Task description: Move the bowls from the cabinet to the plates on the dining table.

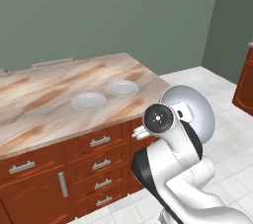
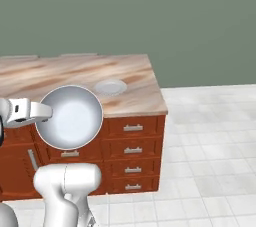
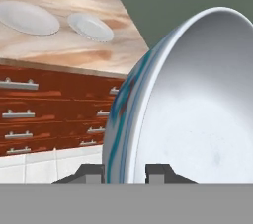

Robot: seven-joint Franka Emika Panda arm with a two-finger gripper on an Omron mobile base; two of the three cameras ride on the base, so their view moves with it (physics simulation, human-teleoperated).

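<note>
Two plates (image 1: 89,101) (image 1: 122,88) lie side by side on the table (image 1: 44,104), near its right end, in the upper middle of the left base frame; they sit close together, apart from each other, both bare. In the right base frame one plate (image 2: 110,87) shows just above and right of the bowl. Hand (image 3: 126,173) is closed on the rim of a bowl (image 3: 197,114), one finger (image 3: 91,172) on the outer wall, the other (image 3: 159,172) inside; the rim runs down between them at the bottom centre of the hand frame. Bowl is held on edge, tilted, its pale interior open toward the right of that frame; outer wall shows a blue-green streaked band. In the left base frame the bowl (image 1: 195,109) sits at centre right, partly behind the arm's wrist, in front of the table's corner and clear of the top. In the right base frame the bowl (image 2: 70,117) faces the camera at centre left, overlapping the table's front edge and the drawers (image 2: 132,148) below. White tiled floor (image 2: 210,161) fills the lower right; green wall (image 2: 130,16) behind.
</note>
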